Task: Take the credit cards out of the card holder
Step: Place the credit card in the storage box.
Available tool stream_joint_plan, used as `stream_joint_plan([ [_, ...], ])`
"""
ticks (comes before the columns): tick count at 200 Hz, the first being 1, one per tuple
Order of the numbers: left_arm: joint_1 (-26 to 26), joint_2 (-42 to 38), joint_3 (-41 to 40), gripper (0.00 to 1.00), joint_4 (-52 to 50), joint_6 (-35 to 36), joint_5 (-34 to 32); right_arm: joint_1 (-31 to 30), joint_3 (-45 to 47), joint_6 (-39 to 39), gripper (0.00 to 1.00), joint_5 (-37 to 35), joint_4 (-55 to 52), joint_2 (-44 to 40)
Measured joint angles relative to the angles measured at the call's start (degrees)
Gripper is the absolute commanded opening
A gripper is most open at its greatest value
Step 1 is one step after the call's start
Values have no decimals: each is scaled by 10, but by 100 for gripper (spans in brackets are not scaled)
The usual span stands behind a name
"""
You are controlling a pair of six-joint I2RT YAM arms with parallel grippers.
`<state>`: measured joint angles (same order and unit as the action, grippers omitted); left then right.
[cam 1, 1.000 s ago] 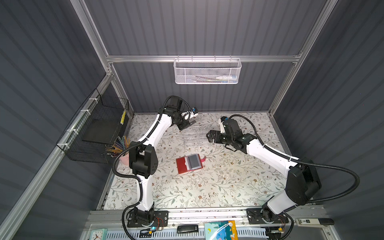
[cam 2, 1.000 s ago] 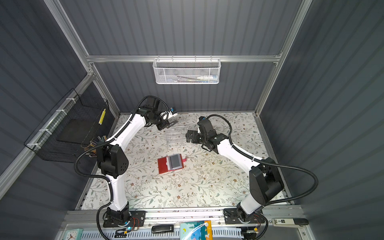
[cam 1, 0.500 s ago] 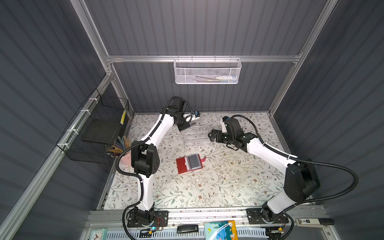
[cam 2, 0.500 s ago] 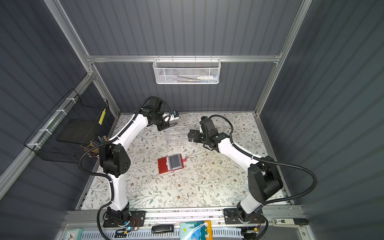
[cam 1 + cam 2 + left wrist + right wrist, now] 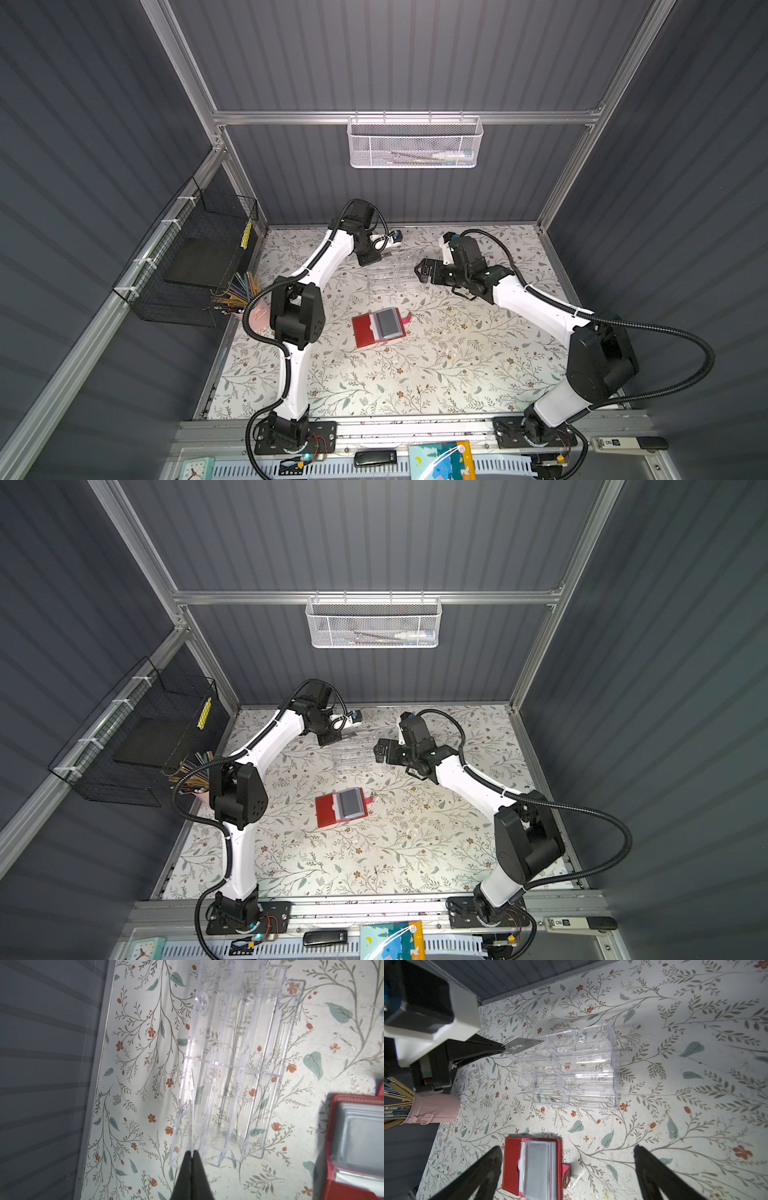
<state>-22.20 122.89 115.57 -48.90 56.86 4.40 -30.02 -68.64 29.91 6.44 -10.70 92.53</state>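
Left end effector (image 5: 502, 1049) pinching card (image 5: 523, 1045), holder (image 5: 511, 1164) apart

1. The table (image 5: 415, 374) is white, with a pattern of green leaves, thin brown twigs and little orange-red flowers.
2. The card holder (image 5: 365, 334) is red, and the sleeves (image 5: 538, 1167) inside it are see-through and grey.
3. The card (image 5: 522, 1046) is black with white letters.
4. The organizer (image 5: 581, 1068) is clear like glass.
5. The cup (image 5: 436, 1108) is pink.
6. The pencils (image 5: 239, 289) have many colours.
7. The walls (image 5: 415, 62) are dark grey with stripes.
8. The white basket (image 5: 415, 145) is mesh.
9. The black basket (image 5: 187, 266) is wire.
10. The robot arms (image 5: 536, 301) are white and black.
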Motion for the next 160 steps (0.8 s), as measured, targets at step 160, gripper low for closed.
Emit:
stream_joint_plan([
  [160, -14, 18, 3, 0, 1, 56, -21, 12, 11, 0, 99, 13, 15, 12],
])
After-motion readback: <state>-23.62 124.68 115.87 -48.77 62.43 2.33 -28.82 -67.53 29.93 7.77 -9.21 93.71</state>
